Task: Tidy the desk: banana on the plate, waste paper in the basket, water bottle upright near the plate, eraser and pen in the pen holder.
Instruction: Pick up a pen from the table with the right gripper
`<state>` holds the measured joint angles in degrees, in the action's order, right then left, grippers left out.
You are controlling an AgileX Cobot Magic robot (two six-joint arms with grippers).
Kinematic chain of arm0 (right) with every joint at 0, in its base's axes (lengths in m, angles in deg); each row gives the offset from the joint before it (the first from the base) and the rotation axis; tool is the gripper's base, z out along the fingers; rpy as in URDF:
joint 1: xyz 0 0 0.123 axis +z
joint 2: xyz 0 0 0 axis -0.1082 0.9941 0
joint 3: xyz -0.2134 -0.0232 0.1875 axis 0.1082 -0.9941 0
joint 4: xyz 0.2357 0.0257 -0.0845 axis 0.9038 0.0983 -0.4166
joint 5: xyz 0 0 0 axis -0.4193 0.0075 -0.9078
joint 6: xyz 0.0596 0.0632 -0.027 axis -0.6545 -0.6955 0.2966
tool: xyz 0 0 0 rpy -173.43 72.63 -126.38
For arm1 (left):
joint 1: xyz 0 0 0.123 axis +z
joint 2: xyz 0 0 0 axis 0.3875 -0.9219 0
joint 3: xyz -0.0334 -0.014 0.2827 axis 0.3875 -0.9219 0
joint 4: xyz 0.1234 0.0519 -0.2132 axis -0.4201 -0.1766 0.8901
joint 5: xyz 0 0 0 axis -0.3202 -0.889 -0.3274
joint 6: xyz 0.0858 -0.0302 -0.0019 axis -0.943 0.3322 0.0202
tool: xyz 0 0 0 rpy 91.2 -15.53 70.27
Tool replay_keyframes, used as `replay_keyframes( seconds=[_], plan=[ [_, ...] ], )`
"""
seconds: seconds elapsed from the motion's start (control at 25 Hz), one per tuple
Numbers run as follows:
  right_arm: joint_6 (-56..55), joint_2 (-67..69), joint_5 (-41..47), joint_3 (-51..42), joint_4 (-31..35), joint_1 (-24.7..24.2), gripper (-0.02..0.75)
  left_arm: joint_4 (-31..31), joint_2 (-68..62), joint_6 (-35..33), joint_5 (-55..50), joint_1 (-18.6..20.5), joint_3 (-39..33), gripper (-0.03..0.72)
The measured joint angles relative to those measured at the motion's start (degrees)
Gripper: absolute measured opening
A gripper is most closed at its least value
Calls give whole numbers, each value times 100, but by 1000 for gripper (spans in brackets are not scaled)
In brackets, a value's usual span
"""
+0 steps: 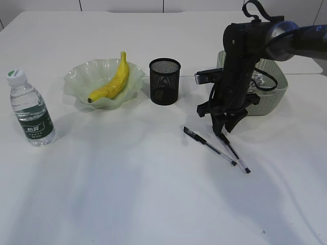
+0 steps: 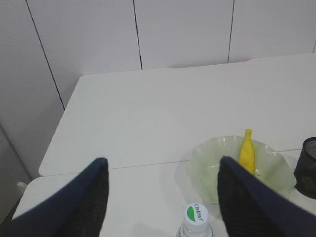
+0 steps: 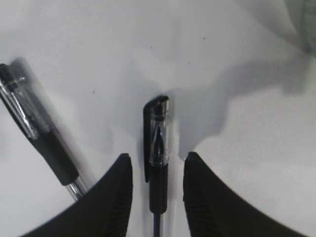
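In the exterior view a white table point(image 1: 153, 204) carries a water bottle point(image 1: 30, 109) standing upright at the far left, well apart from the pale green plate point(image 1: 82, 76) on which the banana point(image 1: 112, 81) lies, its tip pointing up and away. Just right of the plate stands the black mesh holder point(image 1: 164, 81); whether anything is inside it cannot be told. Further right, the basket point(image 1: 273, 89) sits behind the right arm point(image 1: 240, 61), with something pale showing inside. The right gripper point(image 1: 227, 127) points straight down over the cap end of one pen point(image 1: 234, 152), its tips close to the table; a second pen point(image 1: 208, 145) lies just to the left, the two closest together at their near ends. The left gripper does not appear here. In the left wrist view the left gripper point(image 2: 160, 197) is held high and nearly level, short of the bottle, whose white-and-green cap point(image 2: 196, 214) shows at the bottom edge between its two dark fingers point(image 2: 84, 202); the fingers stand wide apart and grasp nothing. The plate and banana lie beyond on the right, the holder at the right edge. In the right wrist view the right gripper point(image 3: 157, 192) straddles one pen, a finger point(image 3: 111, 197) on either side with a narrow gap to the barrel, partly open and not clamped on it; the other pen lies slanted at the left.
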<state>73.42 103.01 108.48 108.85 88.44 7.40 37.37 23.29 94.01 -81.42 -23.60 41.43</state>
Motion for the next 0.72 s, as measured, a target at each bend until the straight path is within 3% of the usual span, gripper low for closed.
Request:
replay_keyframes(
  seconds=[0.72],
  plan=[
    [-57,0,-347,0,9,0,265,0,0,0,0,0,0,489]
  ],
)
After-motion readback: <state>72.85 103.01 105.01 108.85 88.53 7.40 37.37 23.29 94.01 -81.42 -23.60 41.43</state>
